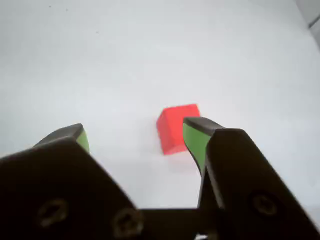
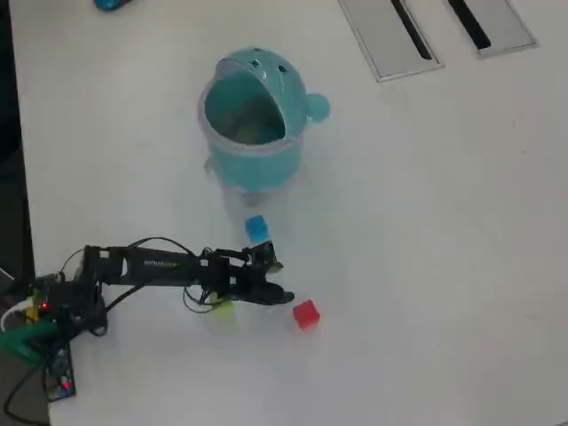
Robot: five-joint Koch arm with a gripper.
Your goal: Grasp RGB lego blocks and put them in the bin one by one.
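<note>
In the wrist view my gripper (image 1: 135,134) is open, its green-padded fingers spread wide above the white table. The red block (image 1: 175,126) lies just beyond the right finger, which hides part of it. From overhead, the gripper (image 2: 282,281) sits low over the table, a little left of the red block (image 2: 306,314). The blue block (image 2: 256,228) rests between the arm and the bin. The yellow-green block (image 2: 222,308) peeks out beside the arm. The teal bin (image 2: 257,167) stands further back with its domed lid tipped open; its inside is too dim to read.
Two grey flat panels (image 2: 390,35) with dark slots lie at the top right in the overhead view. The arm's base and cables (image 2: 53,311) occupy the lower left, by the table's dark left edge. A small teal object (image 2: 111,3) shows at the top edge.
</note>
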